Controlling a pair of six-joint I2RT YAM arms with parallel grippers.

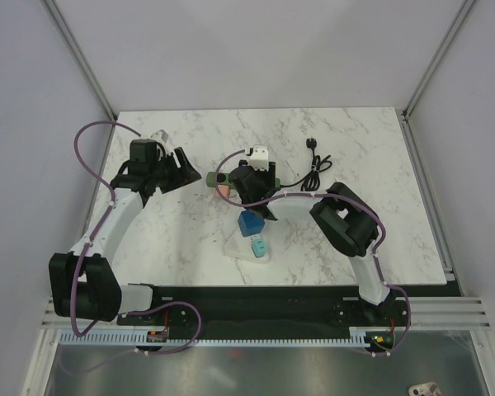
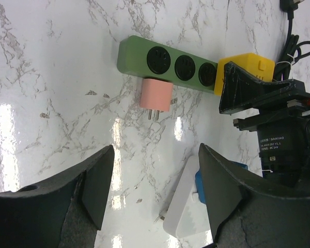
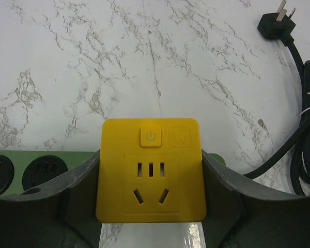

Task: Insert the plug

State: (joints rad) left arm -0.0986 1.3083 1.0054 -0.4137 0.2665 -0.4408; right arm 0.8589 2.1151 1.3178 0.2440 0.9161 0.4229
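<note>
pink plug [image 2: 156,97] lies flat on the marble top [image 2: 51,103], right up against the green strip [image 2: 165,62], prongs pointing away from it, so i'd say it needs turning before it can meet a socket. right gripper [image 3: 151,181] is clamped on the yellow socket cube [image 3: 151,150] at the strip's end, probably bracing the strip. left gripper [image 2: 155,155] hovers to the left of the plug, jaws wide apart, holding nothing.
</note>
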